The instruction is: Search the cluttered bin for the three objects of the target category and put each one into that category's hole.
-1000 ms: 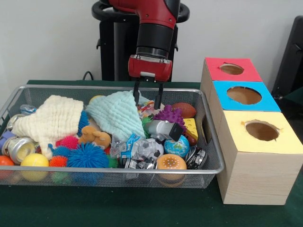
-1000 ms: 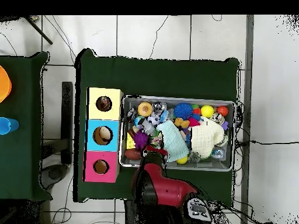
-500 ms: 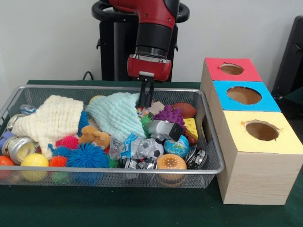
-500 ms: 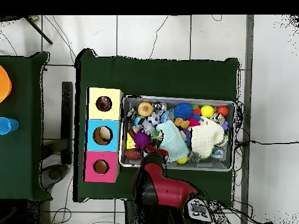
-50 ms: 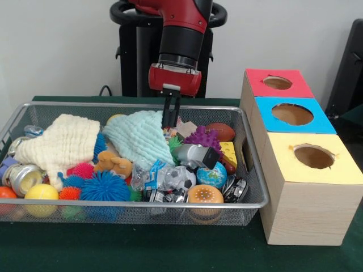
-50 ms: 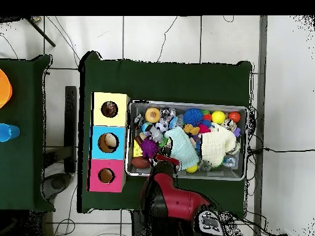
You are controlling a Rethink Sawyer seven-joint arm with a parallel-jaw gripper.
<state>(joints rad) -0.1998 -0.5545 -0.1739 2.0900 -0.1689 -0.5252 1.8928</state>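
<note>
Hanging above centre of the front view, pincer (image 5: 170, 118) shifted slightly sideways since a second ago, fingers now pressed together, tips at the mint cloth (image 5: 138, 136) in the bin (image 5: 249, 187), nothing visibly gripped.

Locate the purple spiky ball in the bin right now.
Front view: the purple spiky ball sits toward the bin's far right, left of the brown football and behind the yellow cheese block.

The bin (image 5: 249, 170) fills the frame's lower left. Three boxes (image 5: 309, 187) stand in a row at its right side, touching it. The gripper (image 5: 170, 116) hangs over the bin's upper middle.
</note>
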